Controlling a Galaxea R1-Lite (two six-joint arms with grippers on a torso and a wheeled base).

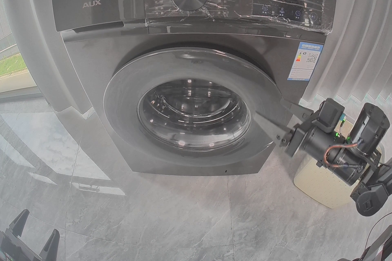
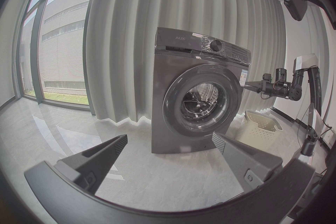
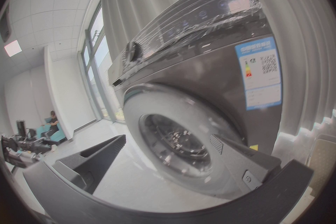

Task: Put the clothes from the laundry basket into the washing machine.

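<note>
The grey washing machine [image 1: 98,58] stands straight ahead with its round glass door [image 1: 194,113] shut. My right gripper [image 1: 267,107] is open at the door's right rim, one finger above the other, with nothing between them. From the right wrist the door [image 3: 175,144] looms close beyond the open fingers [image 3: 234,154]. The cream laundry basket [image 1: 322,188] sits on the floor to the right of the machine, under my right arm. In the left wrist view the basket [image 2: 259,126] shows bare perforated walls. My left gripper [image 1: 36,227] is open low at the left, well back from the machine [image 2: 196,102].
White pleated curtains [image 1: 359,29] hang behind and beside the machine. A tall window [image 2: 59,42] lies to the left. Glossy grey floor tiles [image 1: 171,213] spread open in front of the machine.
</note>
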